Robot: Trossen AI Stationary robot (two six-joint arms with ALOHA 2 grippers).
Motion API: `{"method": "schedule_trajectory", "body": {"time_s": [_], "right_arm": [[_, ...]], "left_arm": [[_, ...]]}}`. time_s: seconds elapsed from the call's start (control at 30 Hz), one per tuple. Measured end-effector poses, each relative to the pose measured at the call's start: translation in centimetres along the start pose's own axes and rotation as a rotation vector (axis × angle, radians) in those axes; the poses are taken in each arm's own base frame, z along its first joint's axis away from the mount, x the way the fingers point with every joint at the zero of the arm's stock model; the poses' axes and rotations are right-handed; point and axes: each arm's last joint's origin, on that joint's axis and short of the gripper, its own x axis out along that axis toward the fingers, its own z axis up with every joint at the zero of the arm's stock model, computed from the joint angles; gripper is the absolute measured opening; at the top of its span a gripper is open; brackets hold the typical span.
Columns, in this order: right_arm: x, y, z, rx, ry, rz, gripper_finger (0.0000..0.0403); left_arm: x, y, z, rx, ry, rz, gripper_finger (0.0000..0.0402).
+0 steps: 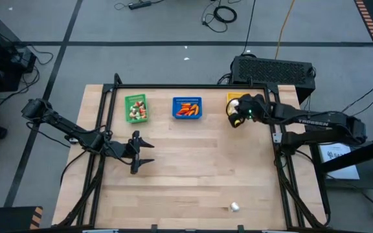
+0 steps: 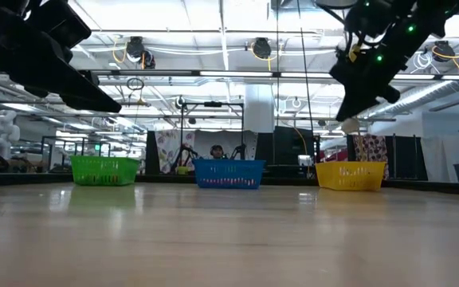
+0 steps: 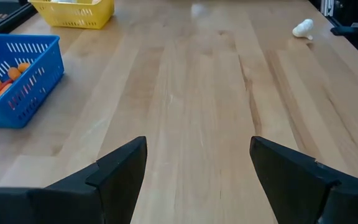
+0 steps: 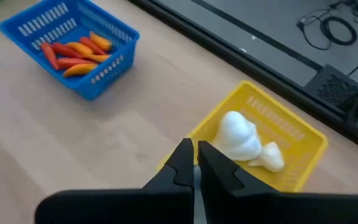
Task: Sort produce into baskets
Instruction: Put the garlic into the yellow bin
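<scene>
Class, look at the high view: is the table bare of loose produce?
No: one small white garlic-like bulb lies on the wooden table, far from the baskets.

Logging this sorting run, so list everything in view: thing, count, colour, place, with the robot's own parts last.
green basket: one, green, far row, left; holds small mixed bits.
blue basket: one, blue, far row, middle; holds red and orange pieces, count unclear.
yellow basket: one, yellow, far row, right; holds white bulbs, at least two.
loose bulb: one, white, near edge of table, alone.
black box: one, black, on the floor beyond the table.
left gripper: dark, open, over the table's left part.
right gripper: dark, shut on a small white bulb, above the yellow basket.
</scene>
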Motion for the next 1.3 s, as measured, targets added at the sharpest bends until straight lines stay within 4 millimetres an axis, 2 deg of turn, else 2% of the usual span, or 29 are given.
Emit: {"method": "schedule_trajectory", "body": {"time_s": [0.5, 0.67, 0.97, 1.1, 1.3], "right_arm": [[0.7, -1.7, 0.6, 0.041, 0.021, -0.026, 0.0], [0.8, -2.3, 0.6, 0.107, 0.013, -0.102, 0.0], [3.5, -3.1, -2.4, 0.243, -0.068, -0.125, 0.0], [4.2, -3.8, -3.7, 0.281, -0.053, -0.158, 0.0001], [4.6, -4.1, -4.6, 0.288, -0.041, -0.168, 0.003]], "left_arm": [[0.0, 0.0, 0.0, 0.018, 0.001, 0.0, 0.0294], [0.0, 0.0, 0.0, 0.017, 0.001, 0.0, 0.0294], [0.0, 0.0, 0.0, 0.024, 0.001, 0.0, 0.0294], [0.0, 0.0, 0.0, 0.026, 0.001, 0.0, 0.0294], [0.0, 0.0, 0.0, 0.043, -0.001, 0.0, 0.0294]]}}
